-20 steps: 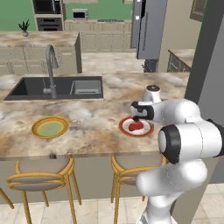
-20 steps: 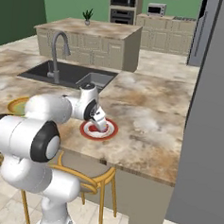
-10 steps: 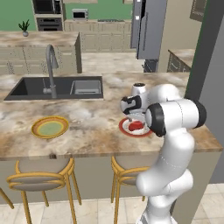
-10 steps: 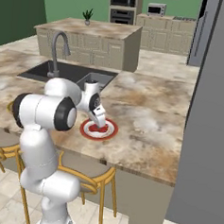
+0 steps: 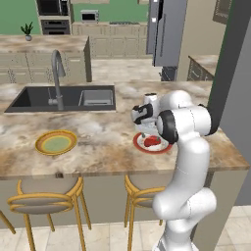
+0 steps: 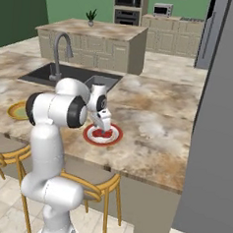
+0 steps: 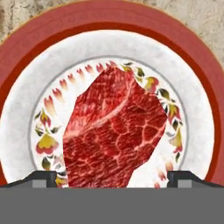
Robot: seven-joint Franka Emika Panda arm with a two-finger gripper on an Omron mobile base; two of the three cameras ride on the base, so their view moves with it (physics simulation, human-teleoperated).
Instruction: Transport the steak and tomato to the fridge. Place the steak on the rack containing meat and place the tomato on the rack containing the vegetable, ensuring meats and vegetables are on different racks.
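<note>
Hand view gives me the close-up: one steak (image 7: 114,133) lying in the middle of one red-rimmed plate (image 7: 26,52) with a flowery ring, its long axis running from about 7 o'clock up to 1 o'clock, the narrower end at the top. My two fingertips (image 7: 39,178) sit way out at either side of the meat, so my pincer (image 7: 111,179) is spread wide and pinching nothing. Left base view shows stuff the close-up can't: one yellow-green plate (image 5: 56,142) off at 9 o'clock from the red one on the marble counter (image 5: 98,147), one sink (image 5: 63,98) with one faucet (image 5: 57,73) behind, two stools (image 5: 39,202) below. Right base view has my pincer (image 6: 103,131) hanging just over the steak.
</note>
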